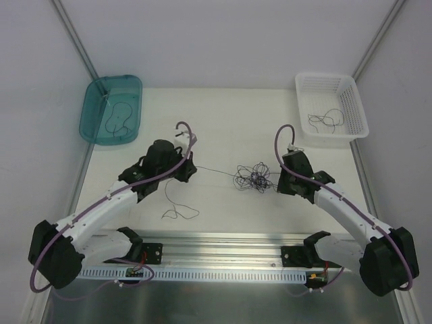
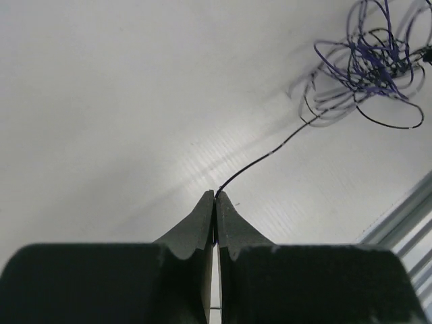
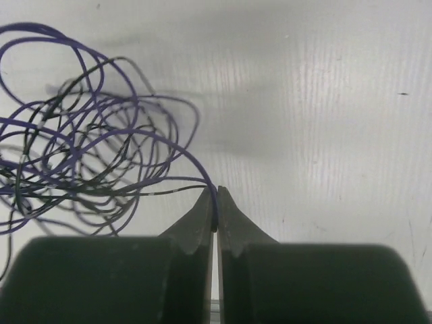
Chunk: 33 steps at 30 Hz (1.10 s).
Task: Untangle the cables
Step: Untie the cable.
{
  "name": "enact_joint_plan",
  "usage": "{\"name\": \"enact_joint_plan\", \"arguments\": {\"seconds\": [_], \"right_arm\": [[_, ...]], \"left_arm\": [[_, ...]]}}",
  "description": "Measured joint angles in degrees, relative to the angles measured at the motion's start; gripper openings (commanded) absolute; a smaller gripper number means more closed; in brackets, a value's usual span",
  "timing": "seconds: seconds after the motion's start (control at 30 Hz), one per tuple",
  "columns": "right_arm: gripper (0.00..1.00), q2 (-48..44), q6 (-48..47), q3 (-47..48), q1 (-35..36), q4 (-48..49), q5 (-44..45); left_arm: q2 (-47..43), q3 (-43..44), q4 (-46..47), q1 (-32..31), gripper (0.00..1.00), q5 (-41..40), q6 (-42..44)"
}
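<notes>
The cables (image 1: 254,178) form a tangled purple-and-black bundle at the table's middle, also seen at the upper right of the left wrist view as cables (image 2: 368,61) and at the left of the right wrist view as cables (image 3: 81,155). My left gripper (image 1: 192,169) (image 2: 216,196) is shut on one black strand (image 2: 270,154) that runs taut to the bundle. My right gripper (image 1: 278,181) (image 3: 216,192) is shut on a purple strand (image 3: 189,156) at the bundle's right edge.
A teal bin (image 1: 112,109) at the back left holds one loose cable. A white basket (image 1: 331,104) at the back right holds another. The tail of the strand in my left gripper lies on the table in front of the left arm. A metal rail (image 1: 223,253) runs along the near edge.
</notes>
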Motion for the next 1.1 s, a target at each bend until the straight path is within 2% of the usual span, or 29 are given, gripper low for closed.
{"name": "enact_joint_plan", "arguments": {"seconds": [0.2, 0.37, 0.6, 0.67, 0.7, 0.77, 0.87, 0.9, 0.93, 0.97, 1.07, 1.1], "right_arm": [[0.01, -4.5, -0.6, 0.0, -6.0, -2.8, 0.2], [0.01, -6.2, -1.5, 0.1, -9.4, -4.6, -0.2], [0.01, -6.4, -2.7, 1.5, -11.8, -6.9, -0.4], [0.02, -6.7, -3.4, 1.9, -12.6, -7.0, -0.5], [0.07, -6.9, -3.8, 2.1, -12.8, -7.1, -1.4], [0.11, -7.2, -4.4, 2.5, -12.7, -7.0, -3.9], [0.27, -7.0, -4.9, 3.0, -10.2, -6.4, -7.3], [0.36, -6.8, -4.9, 3.3, -8.4, -6.2, -7.9], [0.41, -6.1, -4.9, 3.9, -6.3, -6.1, -8.3], [0.54, -5.0, -5.0, 4.6, -4.4, -6.0, -8.7], [0.71, -1.8, -4.5, 6.8, 1.1, -5.2, -8.8], [0.74, -1.0, -4.2, 7.6, 2.8, -5.0, -8.8]], "left_arm": [[-11.5, 1.1, -10.4, 12.3, 0.0, -3.7, -1.4], [-14.8, 5.9, -18.4, 21.1, 0.0, -8.3, -1.0], [-14.9, 10.3, -24.3, 25.4, 0.0, -15.6, 1.5], [-14.4, 10.6, -25.0, 26.5, 0.0, -14.8, 2.2], [-13.9, 10.7, -25.2, 26.8, 0.0, -13.1, 2.6], [-13.2, 10.7, -25.4, 26.9, 0.0, -7.8, 3.5], [-12.8, 9.1, -23.4, 26.8, 0.0, 3.0, 5.0], [-12.8, 8.3, -22.8, 26.8, 0.0, 6.1, 5.2], [-12.8, 7.3, -22.2, 26.7, 0.0, 9.6, 5.7], [-12.7, 6.1, -21.7, 26.3, 0.0, 12.6, 6.1], [-12.8, 2.2, -20.3, 24.7, 0.0, 18.8, 6.6], [-12.9, 0.9, -19.8, 24.2, 0.0, 20.3, 6.6]]}}
